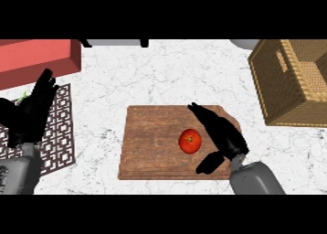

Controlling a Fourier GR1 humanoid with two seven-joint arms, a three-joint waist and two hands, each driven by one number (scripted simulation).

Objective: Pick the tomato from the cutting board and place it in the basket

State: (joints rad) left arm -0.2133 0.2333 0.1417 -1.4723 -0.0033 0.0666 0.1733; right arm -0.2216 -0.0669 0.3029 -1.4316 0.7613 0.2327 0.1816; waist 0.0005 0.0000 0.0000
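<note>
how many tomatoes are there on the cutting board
1. The tomato lies on the right half of the cutting board, just left of the right hand. No other shows.

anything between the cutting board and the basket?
No. In the head view the stretch between the cutting board and the basket is bare marble counter. The right hand sits over the board beside the tomato, not in that gap.
</note>
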